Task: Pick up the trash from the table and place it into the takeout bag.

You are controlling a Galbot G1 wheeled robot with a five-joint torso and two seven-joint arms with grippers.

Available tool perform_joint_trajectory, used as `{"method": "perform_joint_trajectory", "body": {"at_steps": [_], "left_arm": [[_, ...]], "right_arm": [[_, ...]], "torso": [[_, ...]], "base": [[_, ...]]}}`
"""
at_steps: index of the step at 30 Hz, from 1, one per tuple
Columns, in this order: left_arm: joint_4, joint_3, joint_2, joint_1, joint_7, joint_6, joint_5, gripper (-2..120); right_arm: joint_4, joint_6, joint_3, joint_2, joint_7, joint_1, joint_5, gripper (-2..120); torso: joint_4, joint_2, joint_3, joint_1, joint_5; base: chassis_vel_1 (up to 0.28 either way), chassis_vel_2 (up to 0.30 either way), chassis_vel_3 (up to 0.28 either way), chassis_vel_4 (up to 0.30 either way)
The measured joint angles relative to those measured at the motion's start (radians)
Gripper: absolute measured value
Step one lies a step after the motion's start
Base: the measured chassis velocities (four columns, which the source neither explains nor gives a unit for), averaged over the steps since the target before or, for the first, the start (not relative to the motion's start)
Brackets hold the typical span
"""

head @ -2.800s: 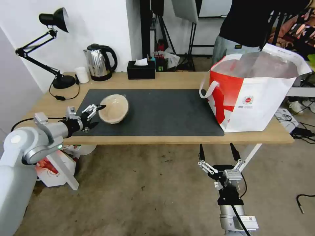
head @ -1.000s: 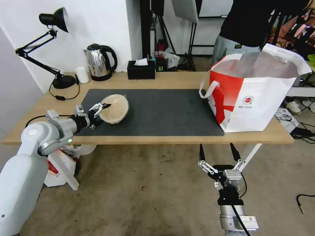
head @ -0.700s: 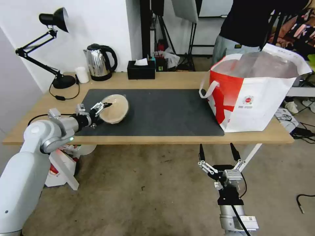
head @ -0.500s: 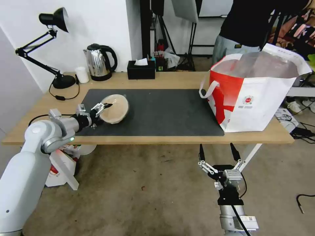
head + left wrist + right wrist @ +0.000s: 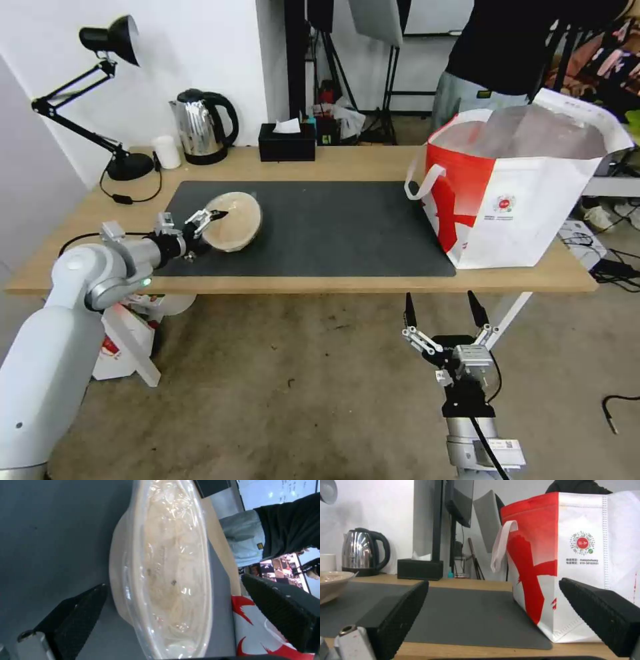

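A tan paper bowl (image 5: 235, 222) with a clear film liner sits on the left part of the dark grey mat (image 5: 333, 227) on the table (image 5: 347, 163). My left gripper (image 5: 208, 232) is at the bowl's left rim, open. In the left wrist view the bowl (image 5: 166, 580) has its rim between the two black fingers (image 5: 83, 610), one outside the wall and one over the inside. The takeout bag (image 5: 527, 200) stands open at the table's right end. My right gripper (image 5: 440, 308) is held open in front of the table's front edge, above table height, and its wrist view looks at the bag (image 5: 580, 555).
Along the table's back edge stand a black desk lamp (image 5: 123, 163), a small white cup (image 5: 167, 152), a steel kettle (image 5: 200, 127) and a black tissue box (image 5: 287, 143). A red-printed white box (image 5: 117, 340) lies on the floor under the left end. A person (image 5: 507, 60) stands behind the bag.
My left gripper has pushed forward from beside the bowl until its fingers straddle the rim, and has held nearly still for the last second. The right arm has not moved.
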Motion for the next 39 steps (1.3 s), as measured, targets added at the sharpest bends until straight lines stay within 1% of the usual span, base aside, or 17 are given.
{"method": "perform_joint_trajectory", "body": {"at_steps": [12,26,28,29,31,33,34,35,36,37,39], "left_arm": [[0.027,0.017,-0.026,-0.017,0.007,0.000,0.019,100],[0.048,0.026,-0.029,-0.022,0.025,0.000,0.042,100],[0.051,0.030,-0.030,-0.025,0.030,0.000,0.045,91],[0.051,0.030,-0.030,-0.025,0.030,0.000,0.045,91],[0.055,0.033,-0.034,-0.030,0.031,0.000,0.048,83],[0.055,0.034,-0.034,-0.031,0.031,0.000,0.048,81],[0.056,0.035,-0.035,-0.032,0.031,0.000,0.049,78],[0.058,0.037,-0.038,-0.035,0.031,0.000,0.051,68],[0.058,0.039,-0.040,-0.036,0.032,-0.001,0.052,63],[0.058,0.039,-0.040,-0.036,0.032,-0.001,0.052,63],[0.059,0.041,-0.042,-0.038,0.032,-0.001,0.054,55]], "right_arm": [[0.000,0.000,0.000,0.000,0.000,0.000,0.000,100],[0.000,0.000,0.000,0.000,0.000,0.000,0.000,100],[0.000,0.000,0.000,0.000,0.000,0.000,0.000,100],[0.000,0.000,0.000,0.000,0.000,0.000,0.000,100],[0.000,0.000,0.000,0.000,0.000,0.000,0.000,100],[0.000,0.000,0.000,0.000,0.000,0.000,0.000,100],[0.000,0.000,0.000,0.000,0.000,0.000,0.000,100],[0.000,0.000,0.000,0.000,0.000,0.000,0.000,100],[0.000,0.000,0.000,0.000,0.000,0.000,0.000,100],[0.000,0.000,0.000,0.000,0.000,0.000,0.000,100],[0.000,0.000,0.000,0.000,0.000,0.000,0.000,100]], "torso": [[-0.0001,0.000,0.000,0.000,0.0001],[0.0000,0.000,0.000,0.000,0.0000],[0.0000,0.000,0.000,0.000,0.0000],[0.0000,0.000,0.000,0.000,0.0000],[0.0000,0.000,0.000,0.000,0.0000],[0.0000,0.000,0.000,0.000,0.0000],[0.0000,0.000,0.000,0.000,0.0000],[0.0000,0.000,0.000,0.000,0.0000],[-0.0001,0.000,0.000,0.000,0.0000],[-0.0001,0.000,0.000,0.000,0.0000],[-0.0001,0.000,0.000,0.000,0.0000]], "base": [[0.000,0.000,0.000,0.000],[0.000,0.000,0.000,0.000],[0.000,0.000,0.000,0.000],[0.000,0.000,0.000,0.000],[0.000,0.000,0.000,0.000],[0.000,0.000,0.000,0.000],[0.000,0.000,0.000,0.000],[0.000,0.000,0.000,0.000],[0.000,0.000,0.000,0.000],[0.000,0.000,0.000,0.000],[0.000,0.000,0.000,0.000]]}}
